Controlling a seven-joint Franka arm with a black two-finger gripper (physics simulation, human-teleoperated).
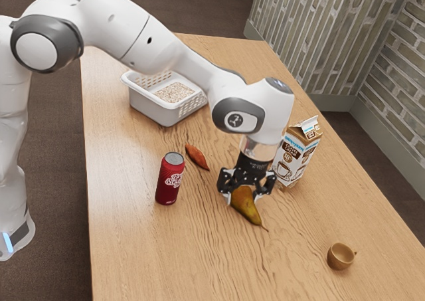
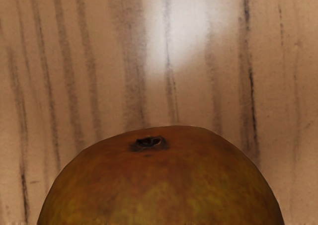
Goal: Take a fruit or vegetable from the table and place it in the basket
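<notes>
Gripper (image 1: 248, 193) spread wide astride the pear (image 1: 246, 205), poised for a grasp.
Its fingers stand either side of the fat end, apparently because closing there, across the body, should pinch firmly and leave the thin stem, pointing to the exterior view's near right, free. The pear lies on the table (image 1: 133, 248), between the soda can (image 1: 170, 179) on that view's left and the carton (image 1: 297, 153) on its right; the basket (image 1: 154, 111), far left, calls for a lift high enough to clear the can.

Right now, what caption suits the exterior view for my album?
Robot's end effector at a pear, above a wooden table.
</notes>
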